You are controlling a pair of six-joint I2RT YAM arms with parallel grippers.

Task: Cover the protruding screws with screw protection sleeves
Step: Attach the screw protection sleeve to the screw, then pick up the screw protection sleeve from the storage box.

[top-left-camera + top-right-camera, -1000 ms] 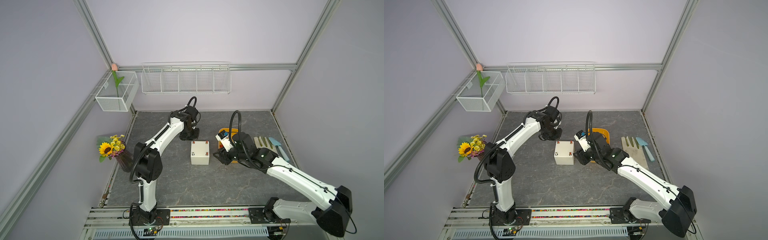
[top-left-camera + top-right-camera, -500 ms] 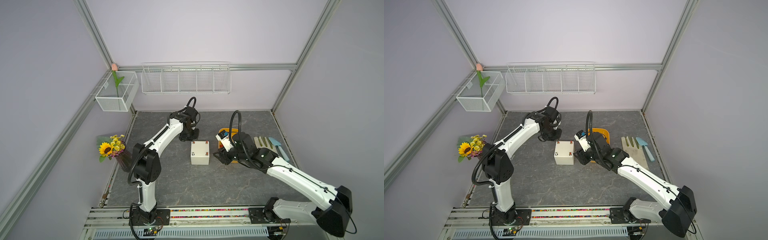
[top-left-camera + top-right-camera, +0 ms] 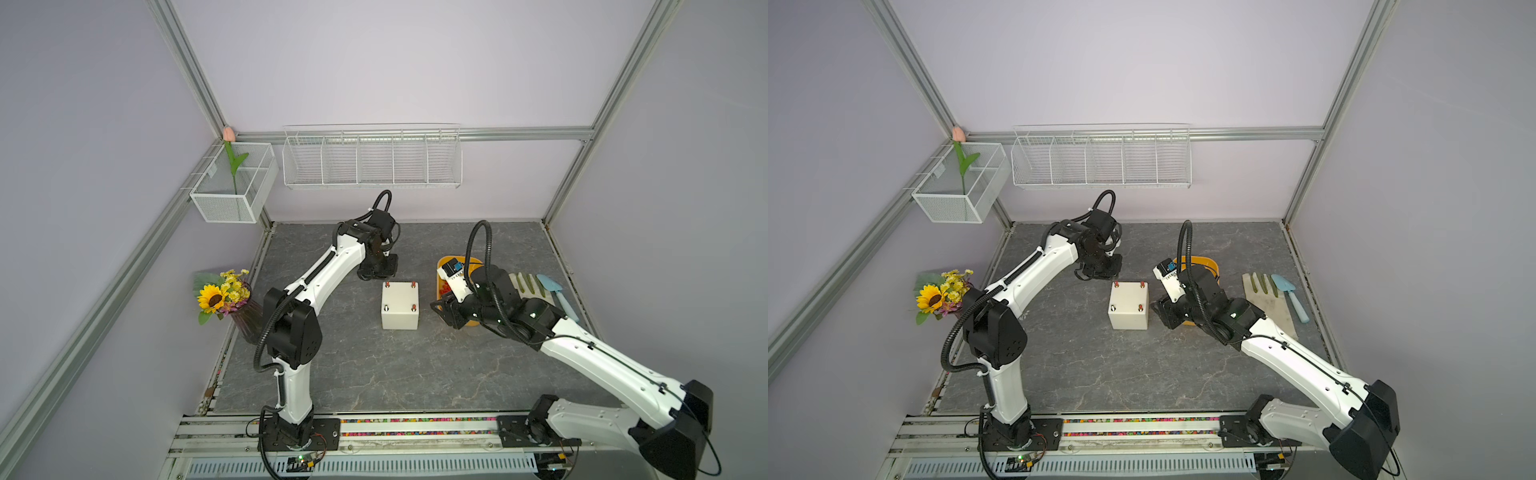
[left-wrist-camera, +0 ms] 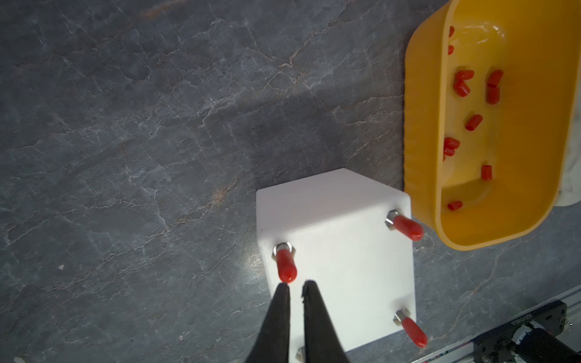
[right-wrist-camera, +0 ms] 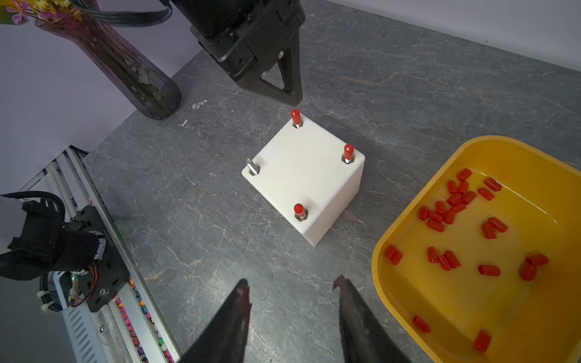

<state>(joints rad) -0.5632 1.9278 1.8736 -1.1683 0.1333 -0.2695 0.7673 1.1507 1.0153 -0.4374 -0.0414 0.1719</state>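
Left gripper (image 4: 295, 284) slightly parted, empty, tips just beside capped screw (image 4: 286, 266), right gripper (image 5: 292, 279) wide apart, empty, bare screw (image 5: 252, 166) well ahead

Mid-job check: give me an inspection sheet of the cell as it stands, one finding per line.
Surface: grey stone-pattern tabletop, pale specks near the flower vase.
Job's things: white box upright; three capped screws; one bare screw; spare sleeves loose in yellow tray.
Clutter: glove, blue trowel, flower vase.
Grippers: left gripper jaws narrowly apart, empty, close to a capped screw; right gripper open, empty.
Cables: black hoses arch over both wrists, clear of the box.
Surroundings: wire baskets on walls.
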